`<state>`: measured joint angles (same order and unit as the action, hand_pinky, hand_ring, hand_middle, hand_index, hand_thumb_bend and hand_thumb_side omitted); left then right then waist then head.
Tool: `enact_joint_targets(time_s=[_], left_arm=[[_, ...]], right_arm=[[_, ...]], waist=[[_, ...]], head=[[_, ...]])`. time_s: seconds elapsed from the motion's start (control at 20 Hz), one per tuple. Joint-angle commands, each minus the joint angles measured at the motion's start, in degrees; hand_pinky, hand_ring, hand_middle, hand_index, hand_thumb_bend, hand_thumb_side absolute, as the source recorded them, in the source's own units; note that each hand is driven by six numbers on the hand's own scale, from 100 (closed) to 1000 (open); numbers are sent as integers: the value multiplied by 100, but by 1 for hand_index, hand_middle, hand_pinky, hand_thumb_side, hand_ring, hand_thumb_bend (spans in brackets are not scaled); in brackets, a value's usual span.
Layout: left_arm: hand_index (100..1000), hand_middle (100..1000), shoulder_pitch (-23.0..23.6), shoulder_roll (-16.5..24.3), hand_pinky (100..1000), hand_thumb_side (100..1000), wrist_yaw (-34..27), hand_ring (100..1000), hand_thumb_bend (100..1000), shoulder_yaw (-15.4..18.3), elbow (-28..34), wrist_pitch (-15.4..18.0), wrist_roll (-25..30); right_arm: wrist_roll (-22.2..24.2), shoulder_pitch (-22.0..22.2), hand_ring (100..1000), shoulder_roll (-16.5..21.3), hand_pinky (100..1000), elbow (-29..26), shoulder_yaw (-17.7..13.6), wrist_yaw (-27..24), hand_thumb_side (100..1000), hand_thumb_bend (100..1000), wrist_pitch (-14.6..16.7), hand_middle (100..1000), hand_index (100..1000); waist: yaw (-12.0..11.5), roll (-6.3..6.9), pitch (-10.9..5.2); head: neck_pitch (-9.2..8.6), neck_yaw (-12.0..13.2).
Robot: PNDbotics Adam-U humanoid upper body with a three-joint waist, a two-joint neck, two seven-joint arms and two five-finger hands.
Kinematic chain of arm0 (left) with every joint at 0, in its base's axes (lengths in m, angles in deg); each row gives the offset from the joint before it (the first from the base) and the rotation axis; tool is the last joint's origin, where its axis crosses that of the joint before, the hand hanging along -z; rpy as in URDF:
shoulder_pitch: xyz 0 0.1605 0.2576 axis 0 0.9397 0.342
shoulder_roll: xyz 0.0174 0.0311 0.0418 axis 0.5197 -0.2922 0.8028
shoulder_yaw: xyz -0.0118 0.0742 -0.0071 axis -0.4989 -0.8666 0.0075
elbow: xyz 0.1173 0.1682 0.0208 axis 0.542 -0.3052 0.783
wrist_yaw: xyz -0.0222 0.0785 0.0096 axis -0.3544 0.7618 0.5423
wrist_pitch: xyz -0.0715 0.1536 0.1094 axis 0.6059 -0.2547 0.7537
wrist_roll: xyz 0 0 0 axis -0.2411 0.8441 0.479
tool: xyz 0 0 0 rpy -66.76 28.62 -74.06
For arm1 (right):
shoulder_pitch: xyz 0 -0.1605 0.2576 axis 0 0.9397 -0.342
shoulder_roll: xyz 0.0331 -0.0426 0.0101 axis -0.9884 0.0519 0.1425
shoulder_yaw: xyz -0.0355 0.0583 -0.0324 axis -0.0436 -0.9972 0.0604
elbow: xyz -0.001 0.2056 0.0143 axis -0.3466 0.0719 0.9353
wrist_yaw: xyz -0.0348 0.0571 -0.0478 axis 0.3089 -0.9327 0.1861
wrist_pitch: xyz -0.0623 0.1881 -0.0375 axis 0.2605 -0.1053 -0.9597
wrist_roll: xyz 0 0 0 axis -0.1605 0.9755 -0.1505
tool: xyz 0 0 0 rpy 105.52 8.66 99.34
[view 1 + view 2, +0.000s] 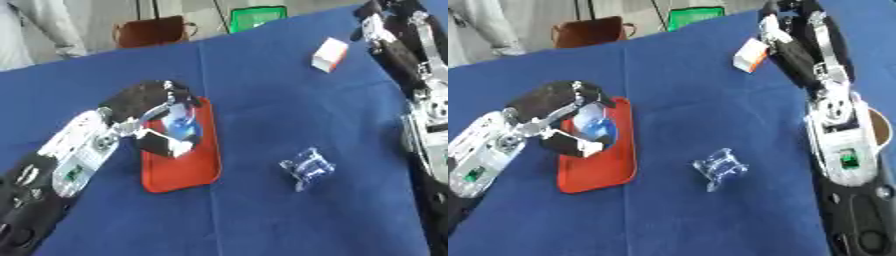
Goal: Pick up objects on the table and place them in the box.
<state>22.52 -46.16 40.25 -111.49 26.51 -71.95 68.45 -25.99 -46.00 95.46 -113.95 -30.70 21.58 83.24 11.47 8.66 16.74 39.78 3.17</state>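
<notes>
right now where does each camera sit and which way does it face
Left eye view: in the head, looking down at the blue tablecloth; left hand holds a blue object over the red rectangular tray.
Right eye view: beside it, same downward look; right hand hovers still above the table, the small white and orange box also in view.
Both share the clear crinkled plastic packet.

Left arm enters from the lower left, bent at the wrist. Left hand (566, 122) has fingers curled round a blue item (592, 127). Right arm runs along the right edge, reaching far. Right hand (785, 22) at the upper right; finger state indeterminate.
</notes>
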Motion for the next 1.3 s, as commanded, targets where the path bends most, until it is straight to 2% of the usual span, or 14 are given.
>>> enact_joint_targets(time_s=[0.05, 0.15, 0.2, 0.25, 0.3, 0.35, 0.4, 0.45, 0.8, 0.9, 0.95, 1.1, 1.15, 1.3], left_arm=[[819, 684, -21, 83, 470, 278, 98, 492, 125, 28, 46, 84, 22], [864, 796, 13, 98, 684, 529, 138, 673, 372, 19, 76, 193, 88], [864, 796, 31, 107, 684, 529, 151, 673, 372, 28, 97, 269, 132], [895, 865, 48, 114, 845, 777, 153, 809, 676, 37, 130, 345, 168], [895, 865, 69, 125, 845, 777, 145, 809, 676, 55, 173, 422, 204], [910, 892, 91, 138, 903, 880, 126, 860, 849, 83, 221, 481, 231], [910, 892, 114, 152, 903, 880, 101, 860, 849, 116, 270, 525, 257], [919, 905, 136, 169, 924, 910, 76, 877, 913, 153, 317, 549, 282], [927, 909, 355, 282, 937, 928, -167, 885, 917, 489, 812, 464, 342], [923, 890, 476, 298, 924, 907, -288, 870, 898, 750, 1166, 327, 214], [919, 877, 549, 300, 916, 866, -437, 856, 876, 895, 1370, 227, 136], [916, 868, 732, 339, 912, 841, -865, 850, 860, 1259, 1933, -97, -42], [906, 845, 785, 342, 902, 801, -979, 832, 836, 1385, 2097, -196, -109], [894, 821, 990, 347, 879, 772, -1373, 811, 807, 1850, 2562, -509, -486]], right_arm=[[9, -97, 517, 14, 701, -89, 11, 4, 562, 100, 1, 634, 854], [7, -96, 516, 14, 701, -91, 9, 3, 562, 100, 2, 634, 854], [5, -95, 516, 14, 701, -92, 8, 3, 562, 100, 2, 634, 854], [4, -94, 516, 14, 701, -93, 7, 3, 562, 100, 1, 634, 855], [4, -94, 516, 16, 701, -94, 6, 3, 562, 100, 1, 634, 855], [3, -92, 516, 18, 702, -93, 5, 4, 559, 100, 0, 634, 854], [4, -92, 516, 19, 702, -94, 5, 5, 559, 100, 0, 634, 854], [3, -92, 517, 19, 702, -95, 2, 7, 559, 100, 0, 634, 855], [-13, -85, 516, 24, 702, -101, -15, 12, 560, 100, -4, 634, 855], [-21, -80, 516, 27, 702, -105, -23, 11, 560, 100, -4, 634, 855], [-25, -76, 516, 29, 702, -105, -28, 12, 561, 100, -6, 634, 855], [-32, -68, 516, 39, 702, -99, -34, 11, 561, 100, -12, 634, 855], [-35, -65, 516, 40, 702, -99, -37, 11, 561, 100, -13, 634, 855], [-44, -56, 517, 38, 702, -108, -48, 20, 561, 100, -13, 634, 855]], waist=[[-2, -56, -90], [-4, -56, -90], [-6, -57, -90], [-9, -57, -89], [-13, -56, -89], [-18, -57, -89], [-22, -58, -89], [-26, -60, -90], [-55, -68, -94], [-79, -75, -94], [-93, -80, -95], [-123, -86, -97], [-139, -90, -102], [-179, -101, -114]], head=[[2, 18], [0, 14], [0, 12], [0, 10], [0, 8], [1, 2], [1, -2], [1, -8], [-8, -46], [-19, -70], [-23, -81], [-38, -99], [-41, -115], [-55, -157]])
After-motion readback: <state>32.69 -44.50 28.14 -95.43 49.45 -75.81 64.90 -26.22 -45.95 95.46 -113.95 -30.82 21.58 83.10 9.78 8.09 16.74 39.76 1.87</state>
